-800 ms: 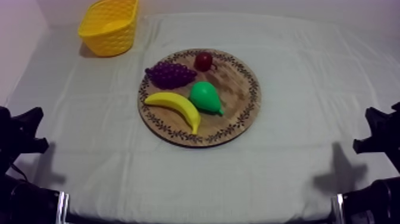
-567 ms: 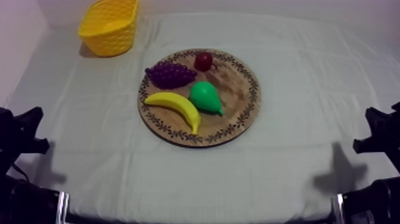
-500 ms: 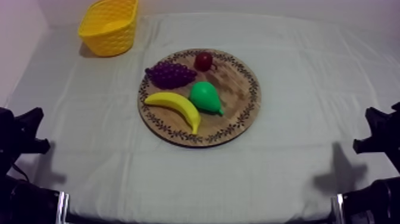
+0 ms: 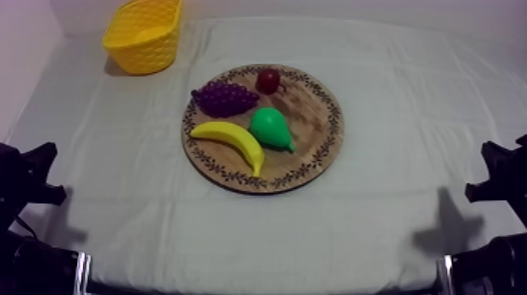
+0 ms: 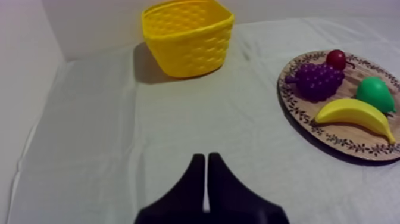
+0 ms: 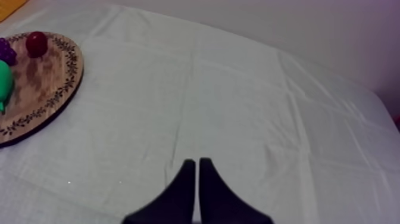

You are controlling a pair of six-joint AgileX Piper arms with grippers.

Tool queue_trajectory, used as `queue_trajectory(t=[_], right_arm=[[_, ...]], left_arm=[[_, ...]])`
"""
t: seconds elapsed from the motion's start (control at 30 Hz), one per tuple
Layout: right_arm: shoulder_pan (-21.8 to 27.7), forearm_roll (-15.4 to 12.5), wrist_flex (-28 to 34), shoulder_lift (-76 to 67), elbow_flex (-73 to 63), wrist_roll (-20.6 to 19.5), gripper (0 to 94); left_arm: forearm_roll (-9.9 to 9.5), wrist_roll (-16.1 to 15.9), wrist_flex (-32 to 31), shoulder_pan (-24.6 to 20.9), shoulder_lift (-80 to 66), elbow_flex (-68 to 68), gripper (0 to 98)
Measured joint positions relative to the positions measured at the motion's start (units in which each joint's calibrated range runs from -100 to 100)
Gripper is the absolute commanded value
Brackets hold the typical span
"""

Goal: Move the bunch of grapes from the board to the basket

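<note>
Not started: bunch of grapes (image 4: pixel 225 98) lies on the wooden board (image 4: pixel 333 125), near the small red fruit (image 4: pixel 268 79); yellow basket (image 4: pixel 145 35) well apart. Idle, left gripper (image 5: pixel 206 158) and right gripper (image 6: pixel 194 162) both pinched closed, empty. Full pick-and-place remains.

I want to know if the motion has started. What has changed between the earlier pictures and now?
Nothing has visibly changed. The bunch of grapes lies on the wooden board, the yellow basket stands apart from it, and the left hand and the right hand stay shut on nothing.
</note>
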Motion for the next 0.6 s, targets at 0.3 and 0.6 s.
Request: queue_trajectory(t=[0.3,0.6], right_arm=[[0.00,0.00,0.00,0.00,0.00,0.00,0.5],[0.00,0.00,-0.08,0.00,0.00,0.00,0.5]], left_arm=[[1.61,-1.23,-2.51,0.00,4.63,-1.79,0.0],[1.58,-0.79,-3.92,1.01,13.79,-11.18,0.0]])
